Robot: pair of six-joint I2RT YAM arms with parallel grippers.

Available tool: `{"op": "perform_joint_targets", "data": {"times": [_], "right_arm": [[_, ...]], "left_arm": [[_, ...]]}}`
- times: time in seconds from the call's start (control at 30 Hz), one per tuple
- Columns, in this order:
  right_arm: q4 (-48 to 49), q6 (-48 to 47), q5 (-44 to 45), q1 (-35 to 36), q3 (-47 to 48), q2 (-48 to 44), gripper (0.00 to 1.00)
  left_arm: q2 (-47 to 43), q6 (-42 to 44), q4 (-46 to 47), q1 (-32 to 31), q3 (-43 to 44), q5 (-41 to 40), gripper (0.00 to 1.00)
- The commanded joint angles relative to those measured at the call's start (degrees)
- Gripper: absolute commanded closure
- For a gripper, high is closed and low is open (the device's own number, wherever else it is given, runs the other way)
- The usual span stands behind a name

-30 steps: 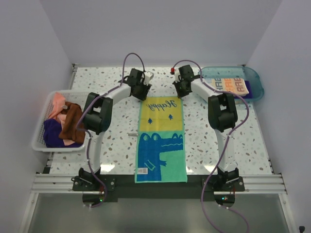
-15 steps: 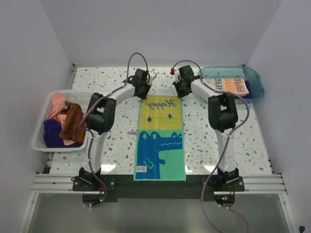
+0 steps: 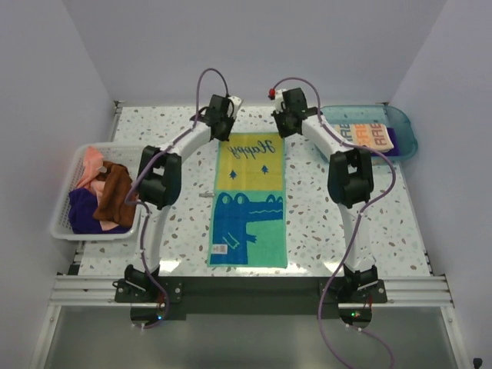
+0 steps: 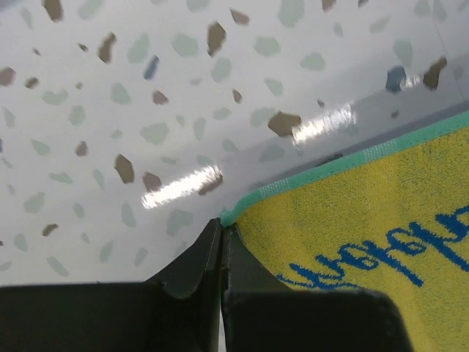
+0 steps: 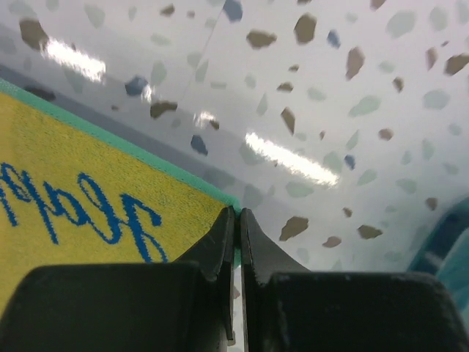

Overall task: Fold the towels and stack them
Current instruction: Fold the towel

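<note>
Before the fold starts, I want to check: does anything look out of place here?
Only a small grey object lies loose on the table, left of the crocodile towel; too small to identify.

table [image 3: 323, 231]: speckled terrazzo top
basket [image 3: 64, 229]: white, slatted, left edge
tray [image 3: 408, 127]: translucent blue, far-right corner
rail [image 3: 84, 290]: aluminium, near edge

table [image 3: 323, 223]: white terrazzo top, dark & greenish flecks.
centre: crocodile towel [image 3: 250, 201] spread lengthwise; yellow "Happy" half at far end, croc half twd near edge.
left edge: white basket [image 3: 61, 219] set on top.
far-right cnr: blue tray [image 3: 413, 134] set on top.
misc: small grey item [image 3: 204, 194] just beside towel's left edge; can't be identified.
</note>
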Motion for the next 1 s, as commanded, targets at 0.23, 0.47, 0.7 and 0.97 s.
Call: {"op": "perform_joint_targets", "data": {"times": [0.23,0.47,0.7,0.97], "right_arm": [[10.46,-0.53,7.09,-0.46,11.45,-0.58,1.00],[9.06,-0.44,1.73,-0.29,2.87,-8.92,1.00],[3.09,1.14,1.37,0.50,-9.19,-19.64,1.00],[-2.71,5.44,1.72,2.61,-22.28,-30.37,1.00]], "left_arm": [[-4.15,-4.77,11.96,5.54,4.24,-2.13,1.00],[-16.44,-5.64,16.53,5.63,-7.62,2.61,1.00],[-28.84,-8.36,15.92,5.54,-23.16,8.59,1.00],[-39.73,-15.04,10.38,5.19,-36.71,13.87,1.00]]}}
